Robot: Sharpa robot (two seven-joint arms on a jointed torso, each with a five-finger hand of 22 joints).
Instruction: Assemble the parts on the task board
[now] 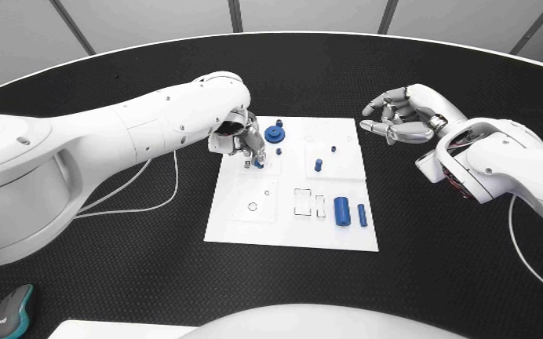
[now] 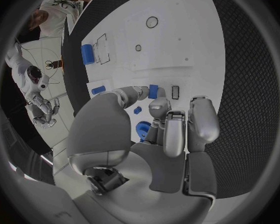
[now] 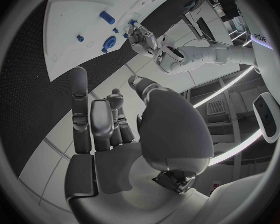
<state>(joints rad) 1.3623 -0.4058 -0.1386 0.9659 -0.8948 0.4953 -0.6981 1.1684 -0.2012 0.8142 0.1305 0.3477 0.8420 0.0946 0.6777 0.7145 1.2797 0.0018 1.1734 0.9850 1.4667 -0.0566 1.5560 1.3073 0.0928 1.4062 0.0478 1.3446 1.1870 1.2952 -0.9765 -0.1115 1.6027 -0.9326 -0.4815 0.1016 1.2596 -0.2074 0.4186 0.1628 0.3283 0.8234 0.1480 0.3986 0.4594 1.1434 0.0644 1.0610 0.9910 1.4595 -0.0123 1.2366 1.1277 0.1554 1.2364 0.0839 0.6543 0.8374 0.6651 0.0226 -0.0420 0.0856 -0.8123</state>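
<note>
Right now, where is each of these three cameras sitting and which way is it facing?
Head view: on the robot's head, looking down at the task board; both white arms show, left hand on the board, right hand beside it.
Left wrist view: behind the left hand, facing the board, holding a small blue part.
Right wrist view: behind the right hand, looking across the table.
Shared: the board and blue gear.

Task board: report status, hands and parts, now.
Left hand over the board's left side, pinching a small blue part. Right hand off the board, holding nothing, fingers curled. Blue cylinder lies near the front edge. Nothing in the way.
</note>
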